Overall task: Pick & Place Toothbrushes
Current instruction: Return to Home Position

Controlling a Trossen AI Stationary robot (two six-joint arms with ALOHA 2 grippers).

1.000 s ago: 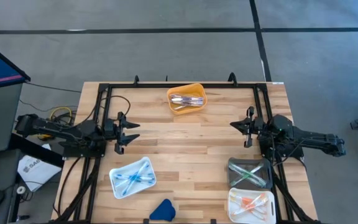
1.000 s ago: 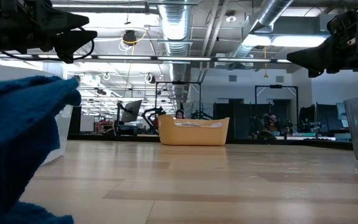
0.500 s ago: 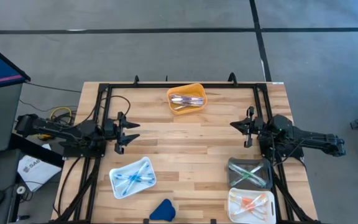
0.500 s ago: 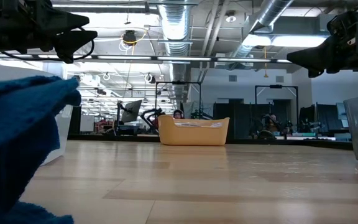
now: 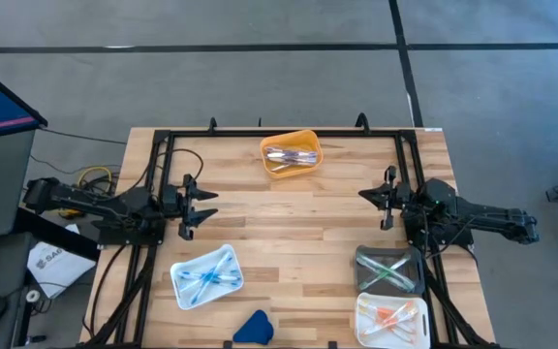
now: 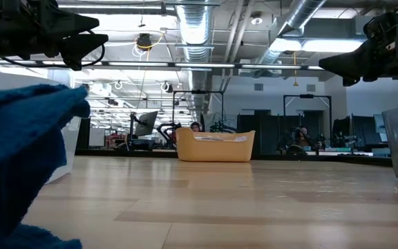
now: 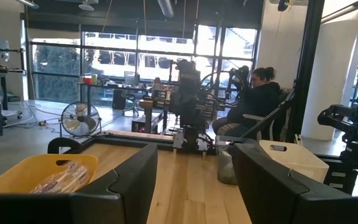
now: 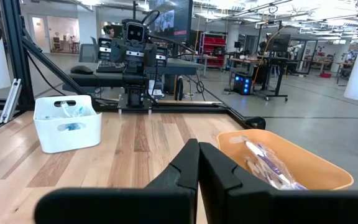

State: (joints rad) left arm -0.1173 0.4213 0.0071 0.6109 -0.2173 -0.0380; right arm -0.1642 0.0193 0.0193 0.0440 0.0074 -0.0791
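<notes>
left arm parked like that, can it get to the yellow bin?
Probably yes. The left pincer is open above the table, nothing stands between it and the yellow bin, and the right pincer sits shut on the opposite side.

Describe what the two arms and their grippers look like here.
The left arm and right arm are both dark, near-black, slim and jointed, with no readable markings. The left gripper and right gripper each carry two broad matte black fingers with angular, wedge-like tips. A yellow cable lies coiled near the left arm's base.
</notes>
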